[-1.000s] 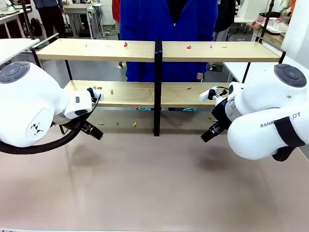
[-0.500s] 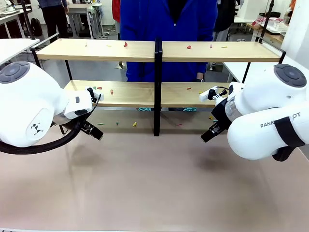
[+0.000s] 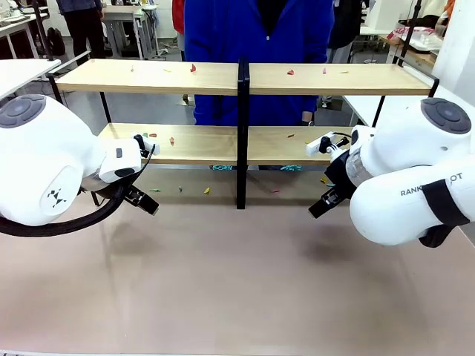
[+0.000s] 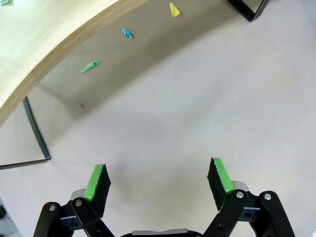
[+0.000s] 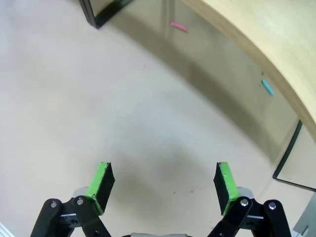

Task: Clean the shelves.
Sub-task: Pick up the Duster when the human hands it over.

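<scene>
a person [image 3: 256, 44] in a blue top stands beyond the beige table [image 3: 223, 282]

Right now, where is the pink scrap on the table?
In the front view the pink scrap lies on the table beneath the lower board of the shelves, just right of the black centre post, on the robot's right side.

2 arms inspected. Left arm [image 3: 44, 163] low, wrist angled downward; left pincer [image 4: 158, 175] spread wide, green pads [image 4: 96, 180] bare, holding nothing. Right arm [image 3: 408, 185] mirrors it; right pincer [image 5: 162, 177] likewise spread, empty.
</scene>
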`<move>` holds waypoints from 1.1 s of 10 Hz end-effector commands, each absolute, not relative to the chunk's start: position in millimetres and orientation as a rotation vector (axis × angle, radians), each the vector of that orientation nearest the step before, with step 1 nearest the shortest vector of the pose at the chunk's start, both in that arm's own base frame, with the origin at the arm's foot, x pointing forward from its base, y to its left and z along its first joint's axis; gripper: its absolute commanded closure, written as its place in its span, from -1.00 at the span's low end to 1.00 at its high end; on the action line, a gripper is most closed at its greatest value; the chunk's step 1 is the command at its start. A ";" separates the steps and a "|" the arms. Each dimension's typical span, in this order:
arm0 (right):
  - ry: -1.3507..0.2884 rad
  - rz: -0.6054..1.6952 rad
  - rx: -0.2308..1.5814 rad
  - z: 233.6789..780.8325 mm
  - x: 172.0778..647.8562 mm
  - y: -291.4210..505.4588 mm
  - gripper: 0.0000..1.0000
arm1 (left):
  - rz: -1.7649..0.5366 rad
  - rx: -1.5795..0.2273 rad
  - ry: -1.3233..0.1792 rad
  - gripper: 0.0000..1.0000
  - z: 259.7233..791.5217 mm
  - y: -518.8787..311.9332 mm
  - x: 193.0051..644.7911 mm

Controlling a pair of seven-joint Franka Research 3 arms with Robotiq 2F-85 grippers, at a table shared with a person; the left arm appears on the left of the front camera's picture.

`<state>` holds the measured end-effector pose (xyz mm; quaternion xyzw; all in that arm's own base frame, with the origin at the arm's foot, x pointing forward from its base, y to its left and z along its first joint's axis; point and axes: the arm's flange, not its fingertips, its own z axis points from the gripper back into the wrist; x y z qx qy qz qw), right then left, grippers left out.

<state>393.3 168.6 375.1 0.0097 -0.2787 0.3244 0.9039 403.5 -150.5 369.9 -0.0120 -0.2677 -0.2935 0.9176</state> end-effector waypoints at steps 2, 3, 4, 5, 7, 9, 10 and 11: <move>-0.606 0.701 0.072 442.3 348.6 121.6 -1.00 | -0.687 -0.154 -0.556 -1.00 419.4 -102.5 356.3; -0.628 0.703 0.140 471.3 322.3 82.6 -1.00 | -0.709 -0.197 -0.534 -1.00 442.5 -71.5 325.8; -0.673 0.703 0.167 491.8 300.1 54.9 -1.00 | -0.705 -0.249 -0.578 -1.00 463.1 -45.1 298.2; -0.730 0.727 0.194 512.0 280.0 31.3 -1.00 | -0.728 -0.321 -0.667 -1.00 485.1 -22.7 271.3; -0.841 0.743 0.206 547.6 250.2 -5.5 -1.00 | -0.770 -0.420 -0.897 -1.00 516.9 19.9 222.4; -0.916 0.723 0.216 565.9 240.5 -26.2 -1.00 | -0.727 -0.491 -1.055 -1.00 523.1 36.8 215.2; -0.932 0.719 0.230 570.9 236.3 -30.4 -1.00 | -0.677 -0.517 -1.100 -1.00 526.2 38.6 216.3; -0.944 0.731 0.249 572.5 236.1 -32.5 -1.00 | -0.671 -0.544 -1.112 -1.00 528.0 38.9 218.0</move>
